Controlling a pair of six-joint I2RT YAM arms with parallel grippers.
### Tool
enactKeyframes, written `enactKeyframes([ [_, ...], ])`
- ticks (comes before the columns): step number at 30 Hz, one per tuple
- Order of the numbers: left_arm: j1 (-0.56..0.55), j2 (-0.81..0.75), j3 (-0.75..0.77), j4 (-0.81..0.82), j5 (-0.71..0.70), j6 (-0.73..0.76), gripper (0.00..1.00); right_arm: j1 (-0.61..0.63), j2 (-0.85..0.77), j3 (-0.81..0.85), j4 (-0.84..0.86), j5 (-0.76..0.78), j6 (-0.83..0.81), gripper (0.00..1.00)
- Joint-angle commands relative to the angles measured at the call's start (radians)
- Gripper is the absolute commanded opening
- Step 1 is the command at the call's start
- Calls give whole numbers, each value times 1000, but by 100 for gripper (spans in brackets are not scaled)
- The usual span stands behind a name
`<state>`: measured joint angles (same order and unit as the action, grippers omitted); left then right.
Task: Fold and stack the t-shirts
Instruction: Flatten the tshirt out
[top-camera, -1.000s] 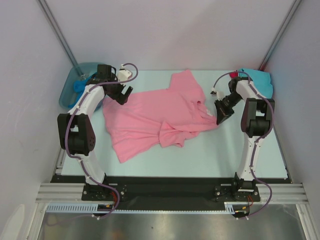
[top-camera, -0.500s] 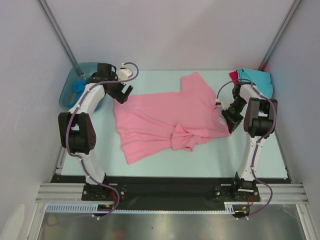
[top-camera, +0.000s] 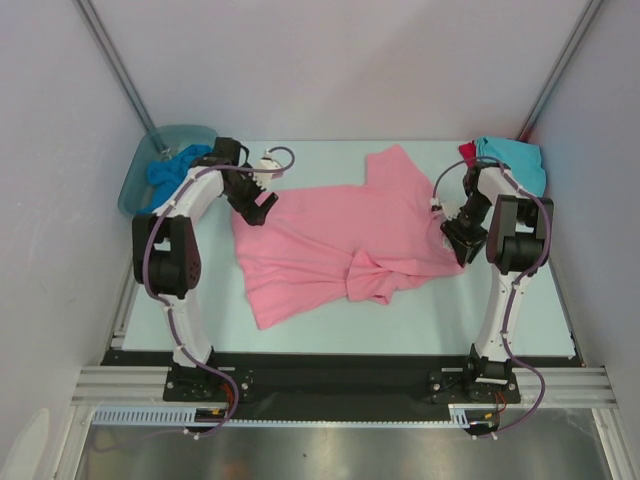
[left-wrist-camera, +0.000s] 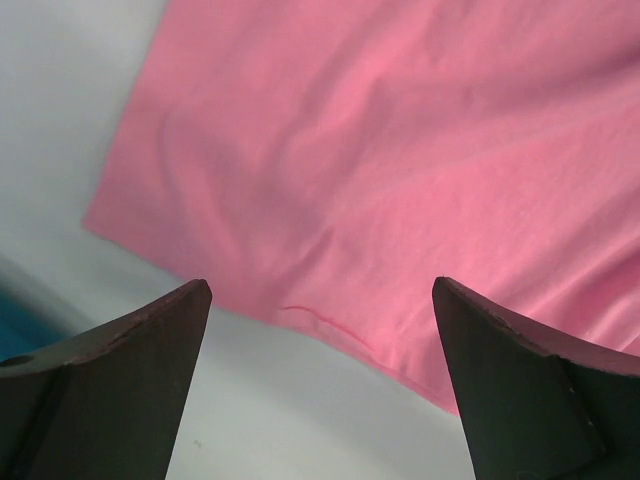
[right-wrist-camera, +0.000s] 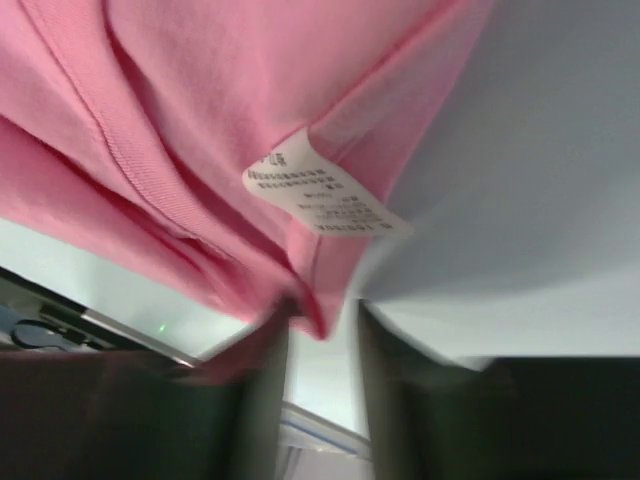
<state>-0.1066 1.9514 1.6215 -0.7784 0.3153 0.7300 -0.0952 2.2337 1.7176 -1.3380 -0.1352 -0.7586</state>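
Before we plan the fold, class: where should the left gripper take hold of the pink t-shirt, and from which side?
Probably the far hem corner of the pink t-shirt, coming from above at its left edge. There the cloth lies flat and unbunched on the table, below the open left gripper.

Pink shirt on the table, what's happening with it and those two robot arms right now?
The large light pink cloth t-shirt lies spread but rumpled on the table, not yet folded. The right end effector is opening at the shirt's edge just below the white label. The left end effector hangs open over the shirt's far left edge, gripping nothing. A turquoise tee and a red tee sit at the far right corner.
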Motion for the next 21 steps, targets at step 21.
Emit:
enactKeyframes([
  [21,-137,176,109,-81,-154,218,100,17,102,467,161,-119,260,49],
])
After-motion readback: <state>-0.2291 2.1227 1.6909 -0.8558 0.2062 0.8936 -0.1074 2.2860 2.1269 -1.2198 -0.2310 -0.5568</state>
